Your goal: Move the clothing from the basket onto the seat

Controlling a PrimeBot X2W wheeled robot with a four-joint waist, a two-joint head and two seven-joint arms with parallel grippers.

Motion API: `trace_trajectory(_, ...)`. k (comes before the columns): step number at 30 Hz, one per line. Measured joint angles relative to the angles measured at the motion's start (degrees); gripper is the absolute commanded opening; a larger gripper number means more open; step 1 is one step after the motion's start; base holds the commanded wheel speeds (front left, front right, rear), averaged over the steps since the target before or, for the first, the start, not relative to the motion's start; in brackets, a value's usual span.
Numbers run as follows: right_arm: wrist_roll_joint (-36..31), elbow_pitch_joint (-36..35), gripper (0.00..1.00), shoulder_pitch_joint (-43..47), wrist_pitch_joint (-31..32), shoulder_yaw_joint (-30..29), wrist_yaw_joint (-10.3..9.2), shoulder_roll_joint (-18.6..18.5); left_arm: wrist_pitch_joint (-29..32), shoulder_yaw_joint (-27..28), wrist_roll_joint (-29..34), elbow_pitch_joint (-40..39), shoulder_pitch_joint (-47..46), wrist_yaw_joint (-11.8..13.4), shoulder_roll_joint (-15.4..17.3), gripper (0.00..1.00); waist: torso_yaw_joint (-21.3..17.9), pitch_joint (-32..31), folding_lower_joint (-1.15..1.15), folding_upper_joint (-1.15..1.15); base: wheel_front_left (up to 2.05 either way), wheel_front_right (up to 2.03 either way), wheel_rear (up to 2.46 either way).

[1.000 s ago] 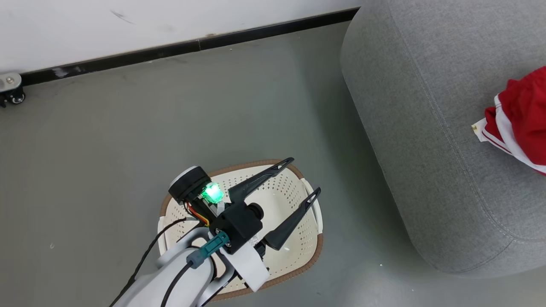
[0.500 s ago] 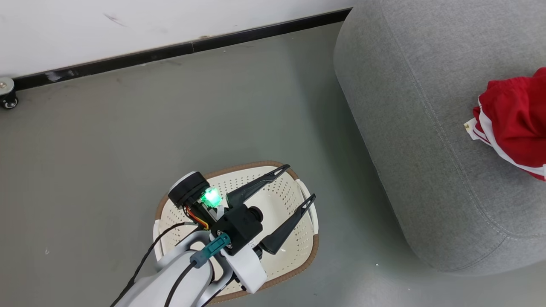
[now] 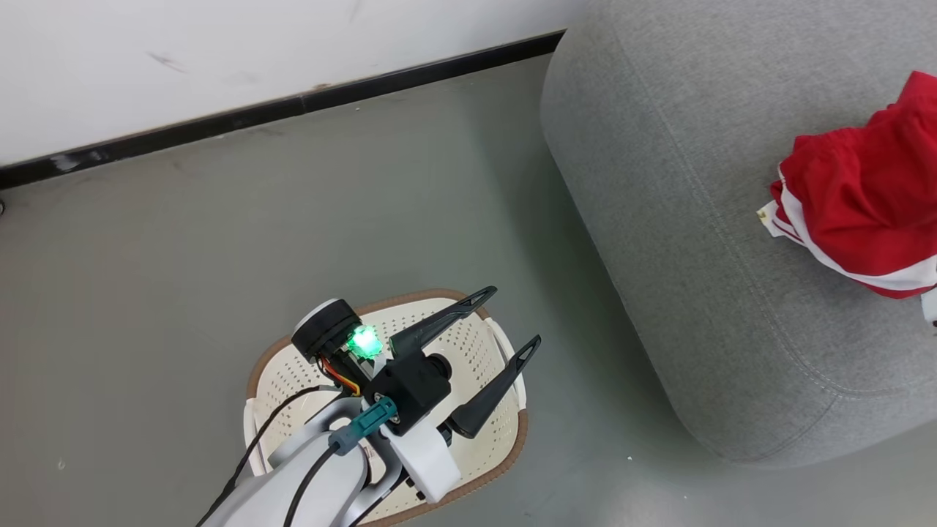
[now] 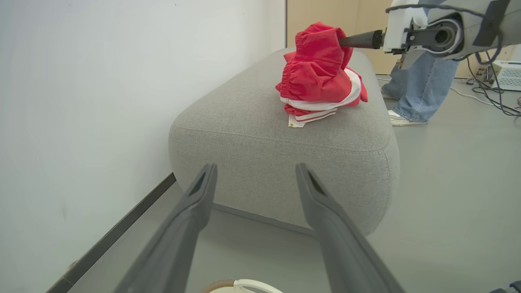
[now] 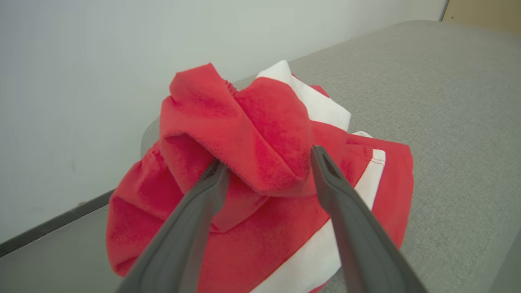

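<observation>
Note left gripper (image 3: 512, 316) hanging over the cream perforated laundry basket (image 3: 293, 373), fingers spread wide with nothing between them and a green indicator light (image 3: 364, 340) lit on the wrist. Log basket on the grey floor (image 3: 219, 241), near the grey upholstered seat (image 3: 695, 219) but not touching it, with black skirting board (image 3: 293, 110) and white wall (image 3: 219, 58) beyond. Find red clothing (image 3: 856, 205) heaped on top of the seat, toward the right edge of head view, with white stripes along the lower folds and a small white tag poking out at the heap's left. In right wrist view, see right gripper (image 5: 268, 156) at the heap, fingers apart, straddling a raised red fold that touches both inner faces near the tips; no pinch visible. In left wrist view, see one dark finger of that gripper pushed into the top of the heap from the side. Beyond the seat, note a person's legs (image 4: 419, 89) in blue jeans and one pale shoe on the floor.
</observation>
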Motion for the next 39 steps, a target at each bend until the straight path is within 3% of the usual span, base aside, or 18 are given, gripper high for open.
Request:
trace_trajectory(12, -1.2, -5.6, 1.00, 4.3, -1.0, 3.5, 0.00, -0.3, -0.3, 1.2, -1.5, 1.8, 0.3, 0.0, -0.4, 1.00, -2.7, -2.9, 0.00, 0.00, 0.00, 0.00, 0.00)
trace_trajectory(18, -1.7, -10.0, 1.00, 5.4, -1.3, 5.4, 0.00, -1.1, -0.3, 3.3, -2.4, 2.7, 2.3, 1.5, -0.2, 1.00, -3.3, -5.2, 0.00, 0.00, 0.00, 0.00, 0.00)
trace_trajectory(28, -2.1, -17.0, 1.00, 5.4, -1.4, 9.0, 0.00, -0.9, -0.7, 8.3, -4.7, 3.1, 6.1, 5.5, -0.1, 1.00, -2.7, -9.1, 0.00, 0.00, 0.00, 0.00, 0.00)
trace_trajectory(39, -2.2, -22.1, 1.00, 6.7, -1.5, 11.9, 0.00, 2.6, -0.7, 14.3, -6.0, 1.4, 12.4, 10.3, 0.3, 1.00, 0.8, -12.6, 0.00, 0.00, 0.00, 0.00, 0.00)
